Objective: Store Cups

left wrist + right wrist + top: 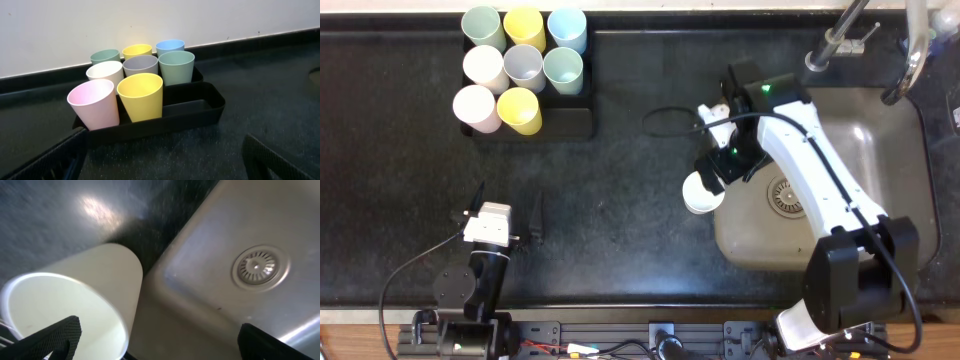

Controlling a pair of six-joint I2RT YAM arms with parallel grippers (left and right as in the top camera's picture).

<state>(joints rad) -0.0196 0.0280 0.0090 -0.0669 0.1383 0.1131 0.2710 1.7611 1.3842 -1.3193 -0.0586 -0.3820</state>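
At sink [860,120] left rim, white cup [700,192] by wide-open right end effector [712,172], seemingly not clamped; near left over desk [620,240], left end effector [510,212] open too.

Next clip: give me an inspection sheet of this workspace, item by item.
Surface: dark speckled countertop, no spills seen.
Job's things: black plastic tray holding eight pastel plastic cups, one corner slot free; one white plastic cup at the left rim of the steel sink.
Clutter: nothing seen.
Grippers: left end effector open, over the countertop near its base; right end effector open, white cup beside one finger.
Cables: black cable looped above the countertop by the right arm.
Surroundings: drain in the sink, metal faucet behind it.
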